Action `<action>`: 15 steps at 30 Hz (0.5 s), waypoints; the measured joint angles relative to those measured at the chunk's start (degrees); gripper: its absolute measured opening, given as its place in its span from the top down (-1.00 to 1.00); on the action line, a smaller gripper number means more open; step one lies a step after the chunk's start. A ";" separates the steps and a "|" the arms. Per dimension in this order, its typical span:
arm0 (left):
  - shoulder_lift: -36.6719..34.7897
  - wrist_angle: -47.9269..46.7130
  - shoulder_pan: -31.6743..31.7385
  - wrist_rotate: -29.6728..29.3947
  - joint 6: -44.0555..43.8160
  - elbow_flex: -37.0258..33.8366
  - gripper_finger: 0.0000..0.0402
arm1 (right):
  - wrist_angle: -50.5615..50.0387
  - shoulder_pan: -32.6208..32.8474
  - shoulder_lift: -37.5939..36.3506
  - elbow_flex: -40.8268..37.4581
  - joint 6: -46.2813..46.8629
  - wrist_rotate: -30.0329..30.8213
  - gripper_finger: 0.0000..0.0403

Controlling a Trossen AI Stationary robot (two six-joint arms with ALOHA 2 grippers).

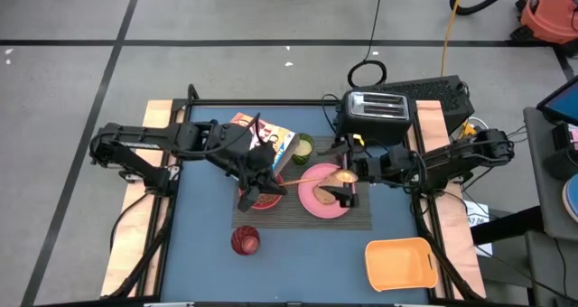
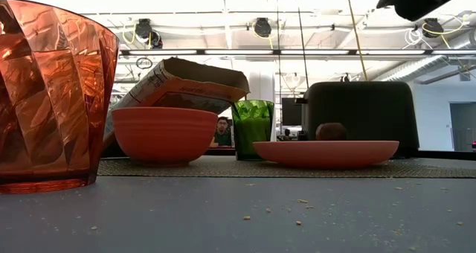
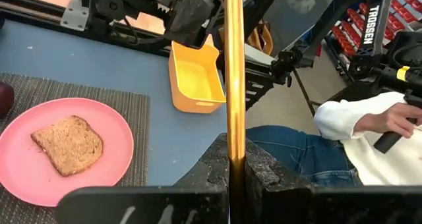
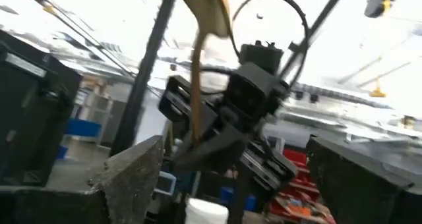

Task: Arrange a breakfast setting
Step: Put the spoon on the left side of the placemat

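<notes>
Overhead cam plus table-level cam (both on pink plate), two wrist cams

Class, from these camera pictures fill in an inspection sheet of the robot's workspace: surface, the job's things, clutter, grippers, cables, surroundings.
Surface: blue table top, crumbs on it in the low view.
Job's things: striped placemat; pink plate holding toast; red bowl; cereal box tilted behind the bowl; spoon held in the air.
Clutter: black toaster, green cup, red tumbler, orange tray.
Grippers: left gripper shut on the spoon's handle; right gripper open above the plate.
Cables: black loop and yellow cord on the floor.
Surroundings: a person seated beyond the table.
</notes>
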 joint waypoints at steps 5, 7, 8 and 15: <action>0.00 -0.06 0.00 -0.01 0.89 0.00 0.96 | 0.00 0.00 0.00 1.21 -0.02 -2.97 -0.66; 0.00 -0.04 0.00 -0.02 1.08 0.00 0.96 | 0.00 0.00 0.00 1.87 -0.02 -3.02 -0.61; 0.00 -0.06 0.00 -0.02 1.08 0.00 0.96 | 0.00 0.00 0.00 2.23 -0.02 -3.02 -0.59; 0.00 -0.08 0.00 -0.02 1.06 0.00 0.96 | -0.75 -0.04 -0.02 5.66 -0.03 -3.07 -0.52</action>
